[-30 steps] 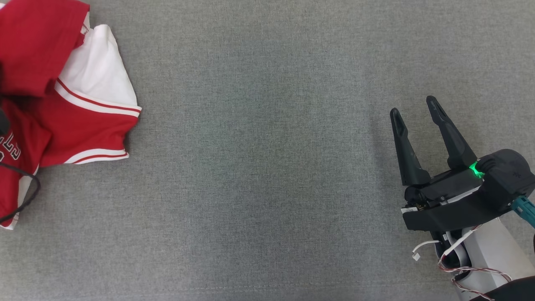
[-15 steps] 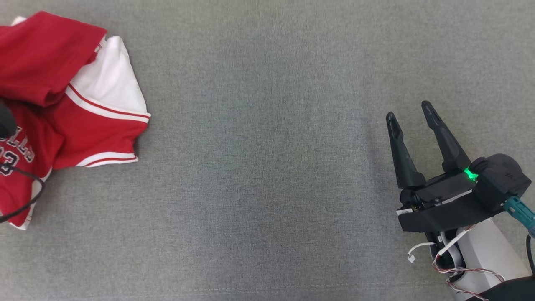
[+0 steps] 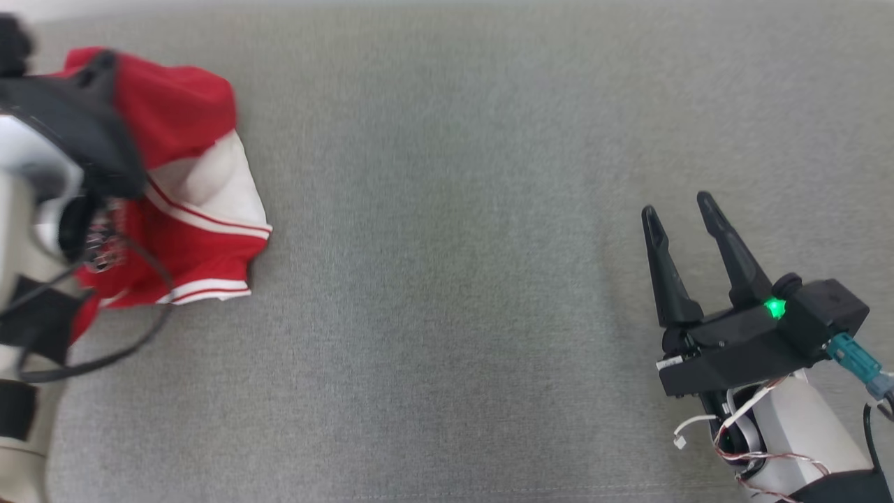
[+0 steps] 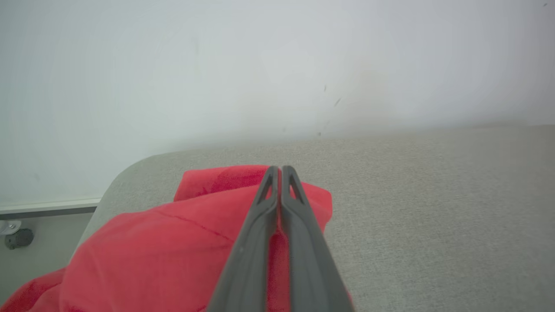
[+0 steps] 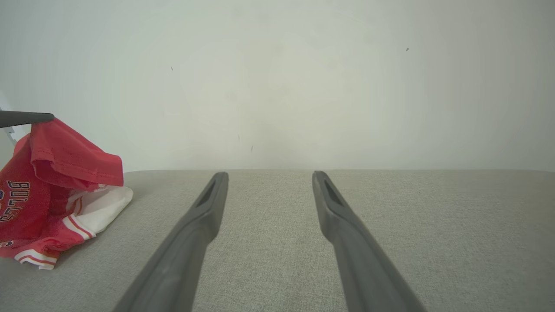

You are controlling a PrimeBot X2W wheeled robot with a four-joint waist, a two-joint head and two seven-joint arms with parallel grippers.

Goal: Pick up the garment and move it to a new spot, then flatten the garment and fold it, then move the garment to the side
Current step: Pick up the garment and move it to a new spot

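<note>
The garment (image 3: pixel 202 237) is a red jersey with white trim and dark lettering, bunched at the far left of the grey cloth surface (image 3: pixel 447 279). My left gripper (image 3: pixel 103 61) is shut on a red fold of the garment (image 4: pixel 151 251), holding it up off the surface; in the left wrist view the gripper (image 4: pixel 279 170) shows its fingers pressed together over the cloth. From the right wrist view, that raised fold (image 5: pixel 56 169) hangs from the left gripper (image 5: pixel 47 117). My right gripper (image 3: pixel 676 204) is open and holds nothing, far to the right, low over the bare surface (image 5: pixel 269 174).
A pale wall (image 5: pixel 277 86) stands behind the surface's far edge. The surface's rounded left corner (image 4: pixel 112 186) lies just past the garment, with a floor strip and a small dark fixture (image 4: pixel 17 237) beyond it.
My left arm has come into the head view and raised the garment's red fold, bunching the cloth tighter. The head view has shifted too. The right gripper stays open.
</note>
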